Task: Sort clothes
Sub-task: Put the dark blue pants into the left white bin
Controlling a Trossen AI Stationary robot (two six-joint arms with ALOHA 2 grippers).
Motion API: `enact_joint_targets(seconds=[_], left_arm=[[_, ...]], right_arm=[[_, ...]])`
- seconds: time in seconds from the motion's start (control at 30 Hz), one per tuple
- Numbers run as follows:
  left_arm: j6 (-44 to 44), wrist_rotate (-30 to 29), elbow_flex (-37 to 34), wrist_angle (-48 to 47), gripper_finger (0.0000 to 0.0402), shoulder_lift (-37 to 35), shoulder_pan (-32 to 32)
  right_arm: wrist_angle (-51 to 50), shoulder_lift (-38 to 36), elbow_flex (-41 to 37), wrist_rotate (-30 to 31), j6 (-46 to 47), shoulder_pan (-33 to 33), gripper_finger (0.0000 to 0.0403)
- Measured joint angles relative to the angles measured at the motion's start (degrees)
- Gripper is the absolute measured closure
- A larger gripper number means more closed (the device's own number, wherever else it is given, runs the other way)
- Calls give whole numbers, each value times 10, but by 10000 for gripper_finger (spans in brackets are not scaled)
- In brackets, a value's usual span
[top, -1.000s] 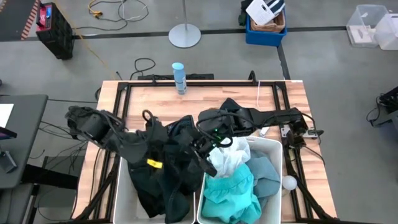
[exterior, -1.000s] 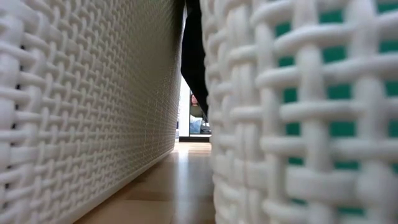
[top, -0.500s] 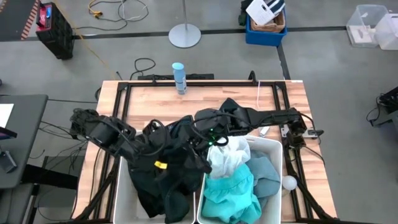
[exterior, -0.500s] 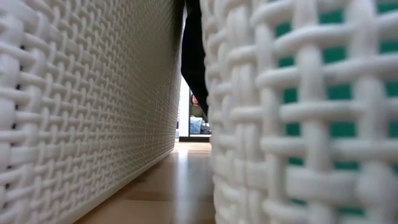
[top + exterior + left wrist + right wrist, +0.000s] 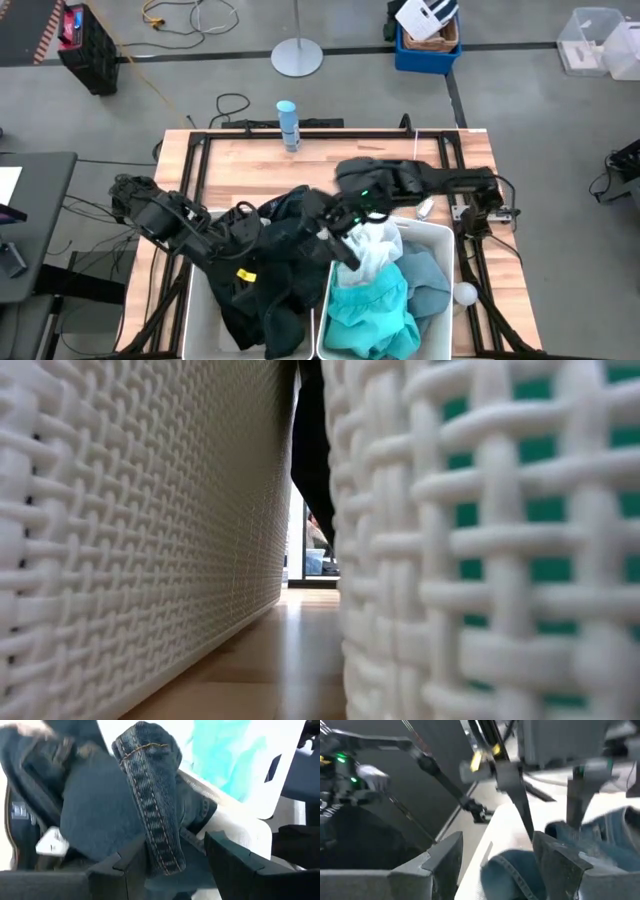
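Note:
Dark and denim clothes (image 5: 265,290) fill the left white bin (image 5: 196,305). Turquoise (image 5: 370,305), white (image 5: 372,250) and grey-blue (image 5: 430,280) clothes lie in the right white bin (image 5: 444,240). My left gripper (image 5: 303,228) is open above the dark pile, next to the wall between the bins. A fold of dark blue denim (image 5: 155,820) stands up between its fingers (image 5: 172,865). My right gripper (image 5: 335,215) is open, close to the left one and facing it, just above the denim (image 5: 515,870). My left gripper has its open fingers on either side of the denim fold's stitched edge (image 5: 162,855). The fold lies close against one finger (image 5: 131,866). I cannot tell whether it touches. My right gripper's open fingers stand over the denim; I cannot tell whether they touch it.
A slim blue bottle (image 5: 288,124) stands at the table's far edge. A white ball (image 5: 465,293) lies right of the right bin. Bare wood shows on the table's far half (image 5: 320,160). The low view shows the two woven bin walls (image 5: 150,530) and the gap between them.
My left arm has gone a little toward the table's near edge, keeping its gripper over the dark pile next to the wall between the bins. My right arm's wrist has drawn back a little toward the far right. The dark clothes at the far end of the left bin have shifted.

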Motion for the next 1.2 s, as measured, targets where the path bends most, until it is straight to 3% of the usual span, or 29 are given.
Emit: enact_joint_targets(seconds=[0.27, 0.4, 0.53, 0.67, 0.93, 1.07, 1.2], left_arm=[[194, -97, 0, 164, 217, 0, -6], [244, -96, 2, 108, 214, 26, 19], [217, -58, 0, -3, 208, 70, 52], [214, 27, -9, -4, 215, 99, 72], [163, 119, -34, -8, 292, 111, 93], [155, 119, -31, -8, 372, 109, 94], [156, 98, -12, 24, 387, 96, 93]], right_arm=[[8, -56, 0, 1, -24, -13, 145], [15, -86, 0, 3, -26, -20, 145], [17, -99, 0, 30, -30, -21, 145], [15, -103, 0, 49, -35, -18, 145], [10, -104, 0, 64, -36, -8, 145], [11, -104, 0, 64, -39, -8, 145], [10, -104, 0, 64, -41, -10, 145]])
